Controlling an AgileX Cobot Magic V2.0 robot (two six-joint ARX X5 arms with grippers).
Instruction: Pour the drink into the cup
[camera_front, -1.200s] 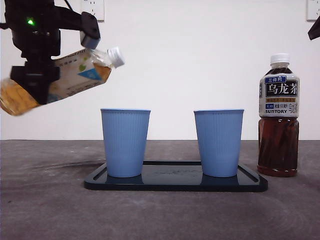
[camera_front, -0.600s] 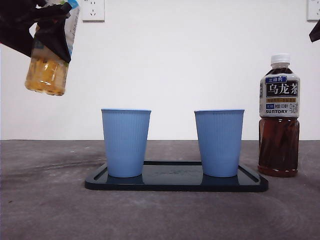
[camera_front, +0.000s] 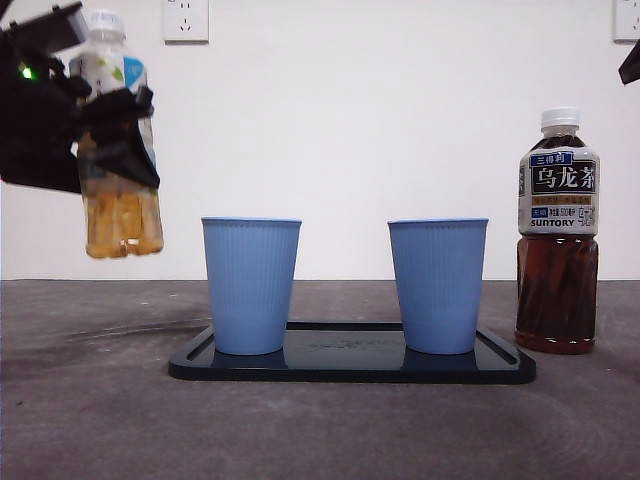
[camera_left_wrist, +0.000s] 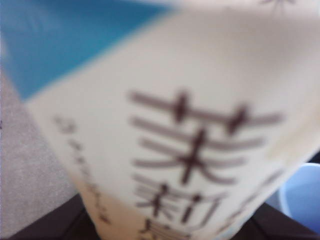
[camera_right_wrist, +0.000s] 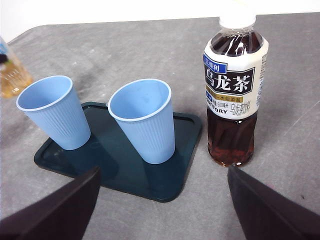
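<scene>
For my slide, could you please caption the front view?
Left end effector holds a capped tea bottle upright beside two blue cups on a dark tray.

Ribbed, seemingly plastic cups (camera_front: 251, 285); glossy dark tray (camera_front: 350, 365); matt table (camera_front: 90, 420).

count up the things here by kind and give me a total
bottles: 2, a yellow tea bottle held up by the left gripper, and a dark tea bottle standing on the table
blue cups: 2, left cup, right cup
tray: 1
total: 5
</scene>
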